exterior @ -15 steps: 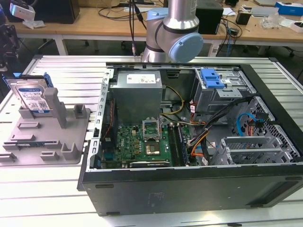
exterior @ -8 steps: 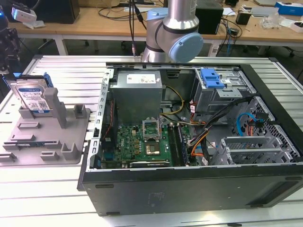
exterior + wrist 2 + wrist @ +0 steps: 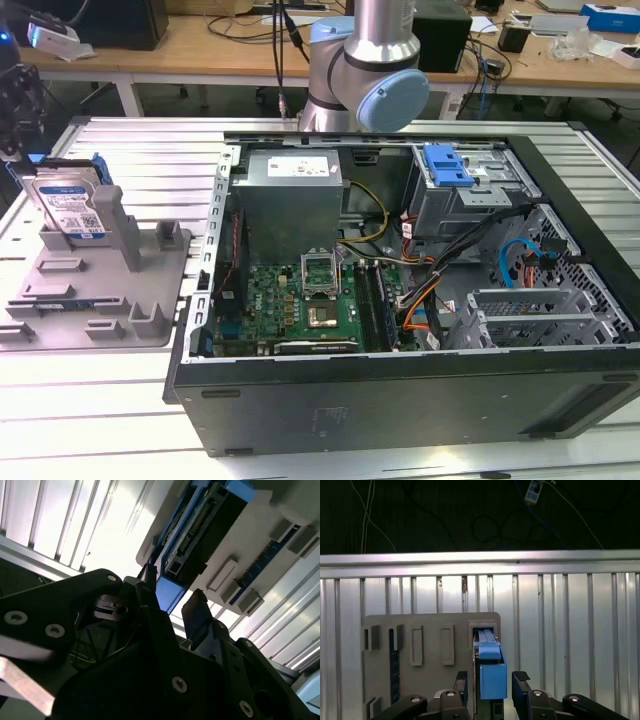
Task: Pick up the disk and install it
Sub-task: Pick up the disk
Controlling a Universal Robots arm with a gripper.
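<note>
**A:** In the exterior view, where is the disk?

**B:** The disk stands on edge in the grey fixture tray at the exterior view's left, with its label facing the camera and its blue carrier showing behind. The tray lies on the slatted metal worktop, just beside the open computer case. A blue latch sits on the drive cage inside the case. The arm rises behind the case.

**A:** And in the second wrist view?

**B:** The claw is spread, with dark fingers on either side of the carrier's blue end. Beyond it, the disk runs along the tray, its connector edge showing.

**A:** What about the first wrist view?

**B:** This one looks straight down. The disk is upright in its slot at the edge of the tray, with the bare worktop alongside. The claw straddles the disk with its jaws apart. One of the fingertips stands clearly off the carrier, so nothing is gripped.
</note>
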